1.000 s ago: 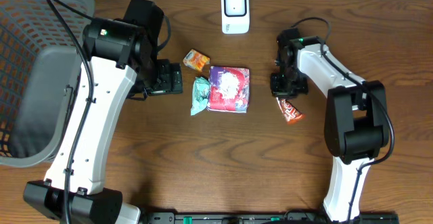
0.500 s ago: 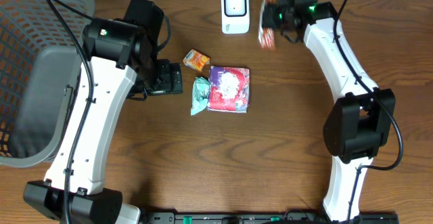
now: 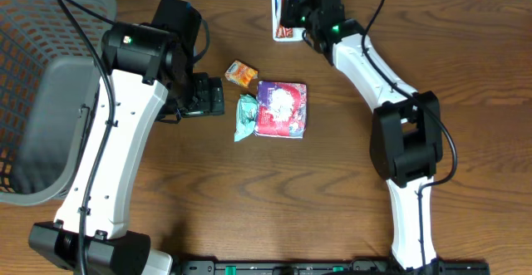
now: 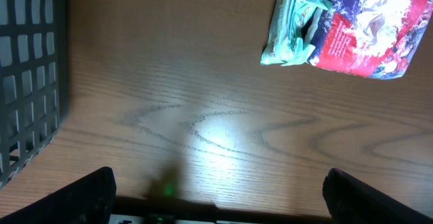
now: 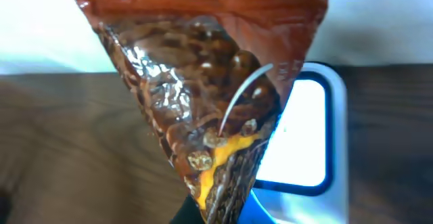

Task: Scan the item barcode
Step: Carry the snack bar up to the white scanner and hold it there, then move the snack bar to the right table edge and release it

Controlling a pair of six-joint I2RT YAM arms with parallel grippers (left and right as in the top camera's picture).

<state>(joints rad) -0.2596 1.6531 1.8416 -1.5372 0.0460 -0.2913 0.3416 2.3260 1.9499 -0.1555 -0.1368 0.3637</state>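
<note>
- The right gripper point(image 3: 299, 5) is clamped tight on a brown snack packet point(image 5: 203, 82); it holds the packet at the far edge of the table, directly above the white scanner point(image 5: 308, 136).
- In the right wrist view the packet hangs from the claw with its long axis running away from the fingers, wide end far and narrow end pinched; it covers the left part of the scanner window, and the right part shows bare beside it.
- I cannot find a barcode on the face that shows; which side carries it I cannot tell.
- The coming move turns on this: packet and scanner already overlap, so my judgement is that carrying the packet away to the right side of the table and letting it go is what remains, and the right arm is the one in place.
- The left gripper point(image 4: 216, 200) stands fully open and holds nothing; it hangs over bare wood left of the green packet point(image 4: 294, 24) and the red pouch point(image 4: 369, 28), well apart from the scanner.
</note>
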